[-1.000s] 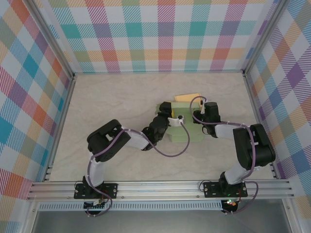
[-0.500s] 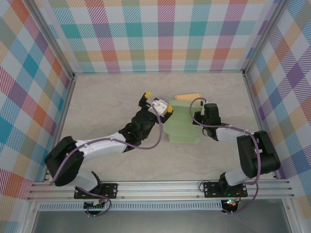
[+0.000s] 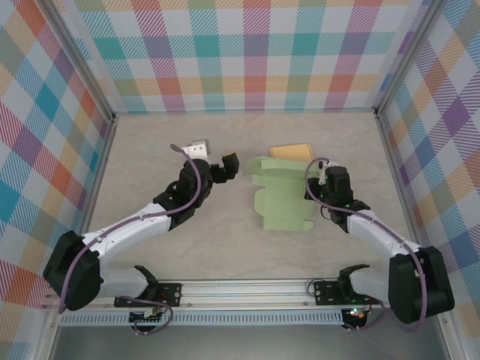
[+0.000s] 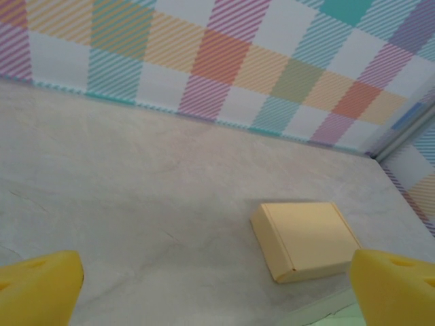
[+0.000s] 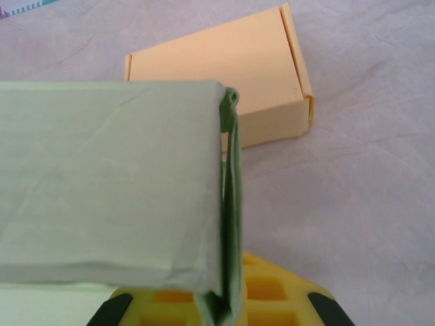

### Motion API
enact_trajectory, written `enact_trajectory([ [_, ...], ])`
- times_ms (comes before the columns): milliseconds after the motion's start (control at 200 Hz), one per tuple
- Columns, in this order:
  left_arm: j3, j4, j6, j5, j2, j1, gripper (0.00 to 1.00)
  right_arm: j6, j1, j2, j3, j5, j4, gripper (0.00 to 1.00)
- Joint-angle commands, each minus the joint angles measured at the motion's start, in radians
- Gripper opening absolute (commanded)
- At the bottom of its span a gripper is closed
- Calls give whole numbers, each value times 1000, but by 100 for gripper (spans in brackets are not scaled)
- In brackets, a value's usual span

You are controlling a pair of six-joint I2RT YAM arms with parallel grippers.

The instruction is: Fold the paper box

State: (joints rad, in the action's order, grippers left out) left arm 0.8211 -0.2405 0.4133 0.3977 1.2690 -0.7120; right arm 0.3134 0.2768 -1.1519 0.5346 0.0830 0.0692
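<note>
The pale-green paper box (image 3: 281,199), mostly a flat cut sheet, lies right of centre on the pale marbled tabletop (image 3: 142,146). Its scalloped left edge and its near edge lie free, with bare surface beside them. Its far edge is turned up into a standing flap, and the right tool (image 3: 320,187) is closed tight on that flap; in the right wrist view the green fold (image 5: 230,204) runs down between the yellow pads (image 5: 272,292).

The left tool (image 3: 214,160) stands left of the sheet, apart from it, its jaws spread wide with nothing between them. In the left wrist view its two yellow fingertips (image 4: 37,282) sit at the lower corners, with open tabletop between them.

Bare surface lies to the left of the sheet and in front of it, reaching to the metal rail (image 3: 247,289) at the near edge.

A small closed tan cardboard box (image 3: 291,151) sits just beyond the sheet's far edge, very close to the raised flap. The right arm lies along the sheet's right side. The checked walls (image 3: 255,60) close off the back and both sides.
</note>
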Motion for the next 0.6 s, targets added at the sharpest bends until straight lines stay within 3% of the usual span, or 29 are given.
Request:
enact_trajectory([
  [0,2,-16,65,-115,3,-3,100,20,7,32,-9,11,-59,0],
  [280,82,-66,61,-311,127,-14,100,34,7,-32,-16,25,-6,0],
  [595,158,-38,43,-229,262,-65,100,27,7,12,-59,11,35,0],
])
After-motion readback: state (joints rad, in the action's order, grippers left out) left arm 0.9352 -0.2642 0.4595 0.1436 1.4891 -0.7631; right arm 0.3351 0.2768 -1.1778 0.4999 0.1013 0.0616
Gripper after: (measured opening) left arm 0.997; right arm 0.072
